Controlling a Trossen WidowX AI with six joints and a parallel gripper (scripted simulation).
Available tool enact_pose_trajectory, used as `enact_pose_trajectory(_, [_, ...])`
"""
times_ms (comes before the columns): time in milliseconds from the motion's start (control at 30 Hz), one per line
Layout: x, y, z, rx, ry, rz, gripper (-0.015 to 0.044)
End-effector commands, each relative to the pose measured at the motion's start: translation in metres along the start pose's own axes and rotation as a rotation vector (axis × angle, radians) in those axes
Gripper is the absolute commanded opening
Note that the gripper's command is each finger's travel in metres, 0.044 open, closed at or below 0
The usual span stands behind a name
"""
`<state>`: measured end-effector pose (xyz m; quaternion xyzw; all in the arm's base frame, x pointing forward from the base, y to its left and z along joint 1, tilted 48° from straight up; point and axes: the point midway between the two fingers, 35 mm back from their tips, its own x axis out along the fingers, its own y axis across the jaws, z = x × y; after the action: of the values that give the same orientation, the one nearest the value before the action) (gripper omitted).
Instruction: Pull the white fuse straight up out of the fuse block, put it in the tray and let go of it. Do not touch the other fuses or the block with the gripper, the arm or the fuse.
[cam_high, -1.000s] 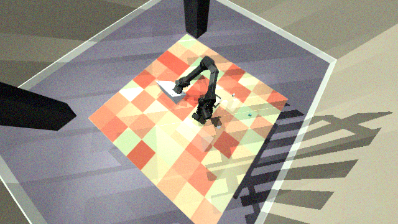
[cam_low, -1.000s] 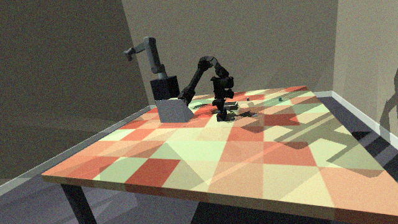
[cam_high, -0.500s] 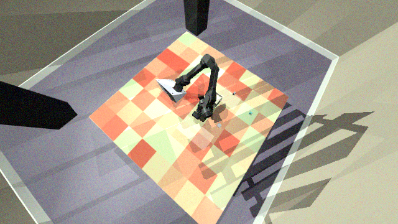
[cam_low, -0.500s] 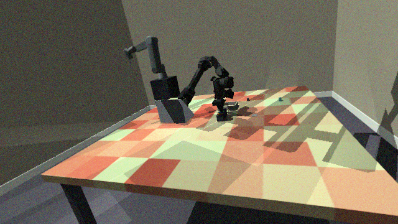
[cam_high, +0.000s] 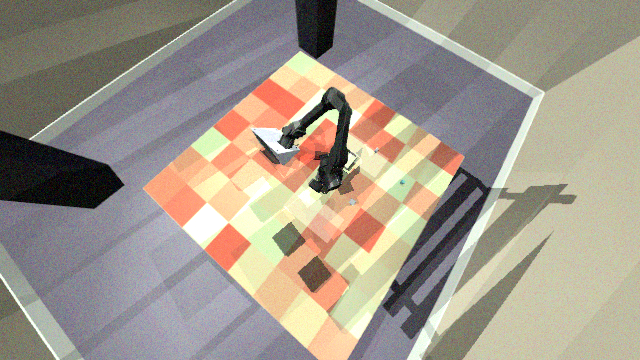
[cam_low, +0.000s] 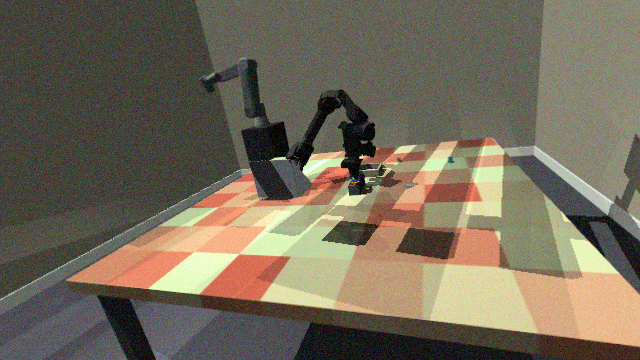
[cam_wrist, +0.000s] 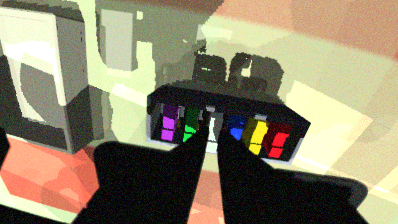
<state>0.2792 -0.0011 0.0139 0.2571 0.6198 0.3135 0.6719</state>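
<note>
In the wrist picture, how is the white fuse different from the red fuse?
The white fuse sits mid-row, between the green and blue ones; the red fuse sits at the row's right end. The gripper has its fingers shut on the white fuse, while nothing touches the red fuse. Both sit in the dark fuse block.
</note>
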Motion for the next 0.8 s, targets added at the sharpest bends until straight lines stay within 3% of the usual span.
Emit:
enact_pose_trajectory(0, [-0.003, 0.0, 0.001, -0.005, -0.001, -0.004, 0.0])
enact_pose_trajectory(767, [-0.014, 0.0, 0.001, -0.004, -0.001, -0.003, 0.0])
